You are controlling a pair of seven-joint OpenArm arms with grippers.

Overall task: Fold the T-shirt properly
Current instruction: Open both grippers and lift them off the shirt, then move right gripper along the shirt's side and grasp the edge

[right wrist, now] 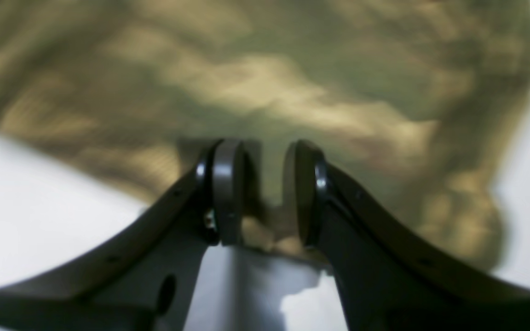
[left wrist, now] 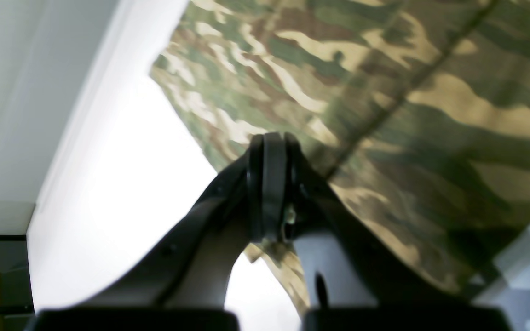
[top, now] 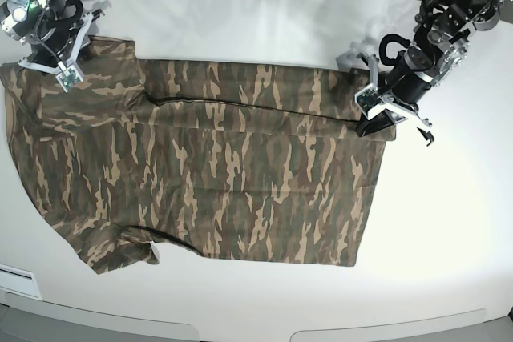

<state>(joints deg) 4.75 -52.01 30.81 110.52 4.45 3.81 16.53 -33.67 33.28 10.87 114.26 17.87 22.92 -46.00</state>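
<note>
We are looking down at the T-shirt (top: 200, 174), which is lying spread across the white table (top: 449, 222) with part of it folded over along a long dark crease running across its upper half. One sleeve is sticking out at the shirt's lower corner nearest the table's front edge.

Our left arm is reaching in from the far side of the table and angling steeply down onto the shirt's hem corner. In the left wrist view, the left gripper (left wrist: 272, 184) is showing its two dark pads pressed flat together with no gap between them, and a small tab of camouflage cloth is poking out just beneath them, so we are pinching the T-shirt's edge there. The fabric is stretching away from the pads, with a seam line running diagonally across it.

Our right arm is coming in at the shirt's opposite end, bent over the shoulder area near the far corner of the garment. In the right wrist view, the right gripper (right wrist: 263, 191) is holding its fingers (right wrist: 228, 184) partly apart, with a clear gap between them. Blurred camouflage cloth is filling the space behind and just below the fingers, and a bit of bunched fabric is sitting at the gap's lower end, but we cannot tell whether the pads are actually gripping it or only hovering over it.
</note>
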